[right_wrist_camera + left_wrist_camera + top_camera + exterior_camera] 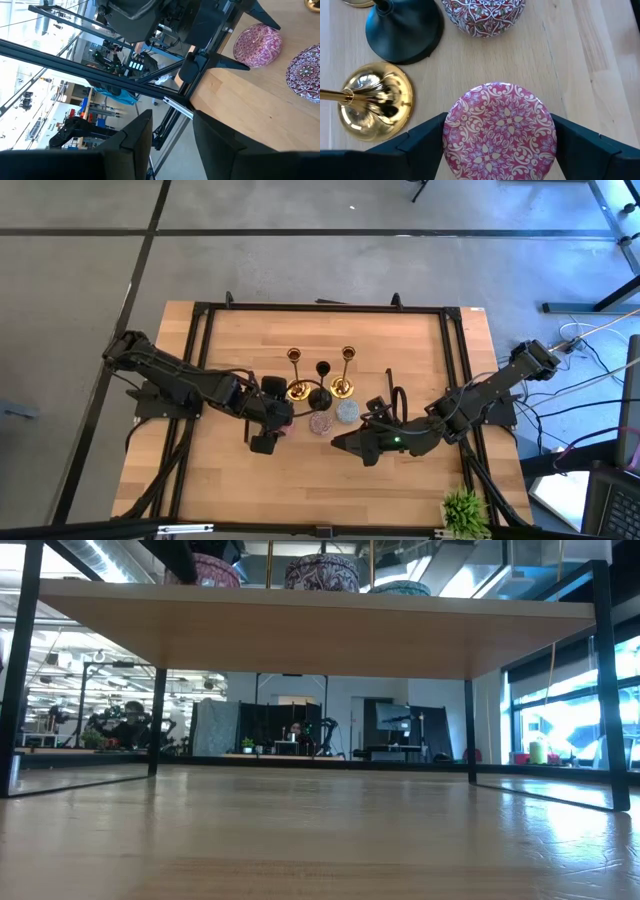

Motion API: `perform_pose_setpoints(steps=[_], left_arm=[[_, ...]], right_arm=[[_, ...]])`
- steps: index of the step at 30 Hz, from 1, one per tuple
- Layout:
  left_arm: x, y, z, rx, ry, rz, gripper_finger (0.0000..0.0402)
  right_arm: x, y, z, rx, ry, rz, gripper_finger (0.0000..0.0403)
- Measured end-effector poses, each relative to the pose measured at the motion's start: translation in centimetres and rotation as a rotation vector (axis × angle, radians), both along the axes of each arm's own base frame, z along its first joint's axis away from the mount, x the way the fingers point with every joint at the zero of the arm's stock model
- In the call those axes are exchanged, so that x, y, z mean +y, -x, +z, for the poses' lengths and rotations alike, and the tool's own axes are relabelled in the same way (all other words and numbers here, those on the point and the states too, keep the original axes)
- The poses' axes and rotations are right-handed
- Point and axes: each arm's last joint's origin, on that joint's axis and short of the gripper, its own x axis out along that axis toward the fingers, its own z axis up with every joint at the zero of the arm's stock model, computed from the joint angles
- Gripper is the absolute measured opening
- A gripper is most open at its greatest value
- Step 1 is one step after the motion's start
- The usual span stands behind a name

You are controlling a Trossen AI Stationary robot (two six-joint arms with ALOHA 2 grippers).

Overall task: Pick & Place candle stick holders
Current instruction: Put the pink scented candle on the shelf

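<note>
While the right gripper [347, 444] hangs near the table's front with its fingers [132, 137] parted and nothing between them, the left gripper [281, 427] sits around the pink round holder [499, 131], one dark finger [422, 137] on each side of its patterned top — whether the pads actually press its sides cannot be told from the left wrist view. That pink holder rests on the wooden board [240, 350] at the left end of a short row of three squat rounds; the mauve round holder [320, 423] is next to it and the pale blue round holder [347, 412] lies beyond that, nearest the right arm. Just behind the row stand the three stemmed holders, close together: a gold holder [297, 389] on the left, the black holder [320, 397] in the middle and a second gold holder [343, 386] on the right, all upright on their round feet. In the left wrist view the left gold foot and the black foot lie just beside the pink round — near it, not touching. A small green plant [466, 510] sits at the table's front right corner, well apart from everything else.
</note>
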Motion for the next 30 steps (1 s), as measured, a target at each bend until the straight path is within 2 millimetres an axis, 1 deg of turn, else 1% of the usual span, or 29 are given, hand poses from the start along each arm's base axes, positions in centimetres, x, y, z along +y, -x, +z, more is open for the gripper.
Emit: perform_pose_setpoints(steps=[14,21,26,30], left_arm=[[0.09,-0.02,0.02,-0.010,-0.021,0.025,0.0323],[0.06,-0.01,0.01,-0.010,0.002,0.056,0.0323],[-0.28,0.09,0.02,-0.011,0.008,0.045,0.0323],[-0.74,0.24,0.03,-0.012,0.008,0.029,0.0337]], right_arm=[[-0.02,-0.01,0.00,-0.001,0.002,-0.006,0.0146],[-0.03,0.00,0.00,-0.001,0.003,-0.008,0.0146],[-0.03,-0.01,0.00,-0.001,0.003,-0.009,0.0146],[-0.03,-0.01,0.00,-0.001,0.003,-0.009,0.0146]])
